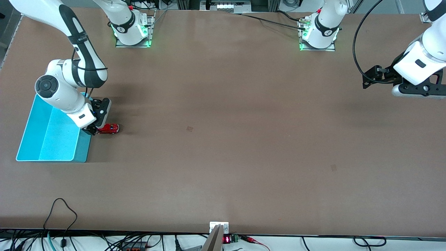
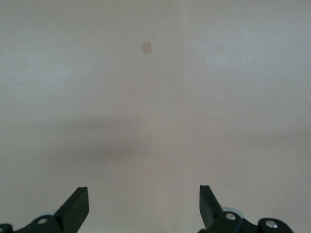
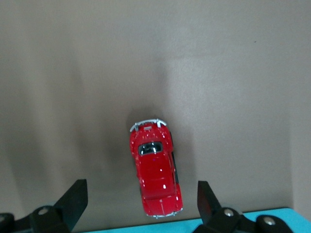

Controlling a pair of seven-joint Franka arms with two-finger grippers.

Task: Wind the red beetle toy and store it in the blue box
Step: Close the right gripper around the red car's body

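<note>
Red and glossy, the red beetle toy (image 1: 108, 128) sits on the brown worktop (image 1: 223, 146) right beside the blue box (image 1: 52, 139), just off the box's wall on the side toward the left arm's end of the worktop. It's on its wheels, and in the right wrist view the red beetle toy (image 3: 155, 167) shows its dark window and silvery bumpers, with one end close to the turquoise rim of the blue box (image 3: 204, 226).

The right hand (image 1: 91, 129) is low over that spot, at the box-side end of the car. Its fingers (image 3: 73, 200) are spread wide on either side of the toy and not touching it, so nothing's pinched.

The blue box lies at the right arm's end of the worktop, open side up.

The left hand (image 1: 366, 79) waits up in the air over the bare worktop at the left arm's end, well apart from the toy. Its fingers (image 2: 77, 206) are spread apart too, with nothing between them.
</note>
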